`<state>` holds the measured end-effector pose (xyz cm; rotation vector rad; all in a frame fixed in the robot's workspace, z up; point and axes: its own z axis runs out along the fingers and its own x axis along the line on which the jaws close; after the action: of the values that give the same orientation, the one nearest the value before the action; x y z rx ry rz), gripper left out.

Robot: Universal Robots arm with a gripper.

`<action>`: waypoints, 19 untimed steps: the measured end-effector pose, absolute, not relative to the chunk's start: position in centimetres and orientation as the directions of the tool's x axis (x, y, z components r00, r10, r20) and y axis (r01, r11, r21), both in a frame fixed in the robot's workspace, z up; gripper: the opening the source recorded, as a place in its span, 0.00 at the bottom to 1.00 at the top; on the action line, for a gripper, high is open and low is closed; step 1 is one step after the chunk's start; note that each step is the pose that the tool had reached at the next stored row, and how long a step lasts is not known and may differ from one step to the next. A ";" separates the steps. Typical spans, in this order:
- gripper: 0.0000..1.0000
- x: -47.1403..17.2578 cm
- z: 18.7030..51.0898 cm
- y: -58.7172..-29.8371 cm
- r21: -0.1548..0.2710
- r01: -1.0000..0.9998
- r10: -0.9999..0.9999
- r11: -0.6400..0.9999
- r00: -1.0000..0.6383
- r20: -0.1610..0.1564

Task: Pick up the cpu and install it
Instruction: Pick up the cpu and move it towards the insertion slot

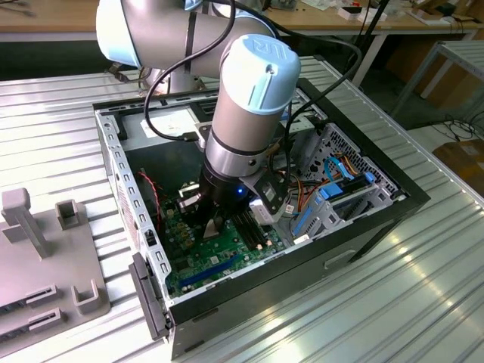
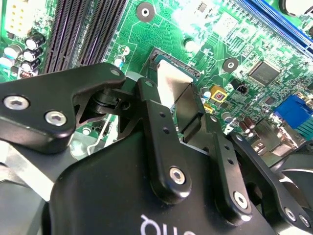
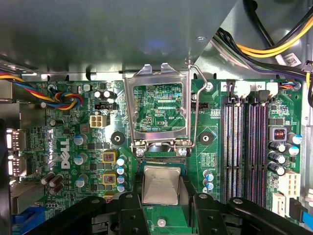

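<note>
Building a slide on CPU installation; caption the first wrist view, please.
The cpu, gripped between the jaws, poised over the motherboard beside the flipped-open socket frame.

Silver-grey tube arm point(image 1: 234, 132), pale-blue round caps point(image 1: 261, 68), black cable point(image 1: 148, 106) looping at its 9 o'clock, matte black gripper point(image 2: 172, 104), silver screws point(image 2: 177, 175).

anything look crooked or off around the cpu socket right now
Nothing stands out. The cpu lies square with the socket, held between the fingers of the gripper. The metal load plate and its lever stand swung open, clear of the chip.
</note>
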<state>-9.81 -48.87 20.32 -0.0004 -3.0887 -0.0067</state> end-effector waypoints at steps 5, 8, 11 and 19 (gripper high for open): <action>0.42 -9.8 20.4 -48.9 0.004 0.000 0.000 1.000 -0.999 0.053; 0.42 -9.8 20.5 -48.9 0.004 0.000 0.000 1.000 -0.999 0.053; 0.42 -9.9 20.5 -48.9 0.004 -0.003 -0.003 1.000 -0.999 0.053; 0.42 -10.0 20.5 -48.9 0.004 -0.010 -0.010 1.000 -0.999 0.053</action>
<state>-9.95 -48.87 20.49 0.0159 -3.0884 -0.0059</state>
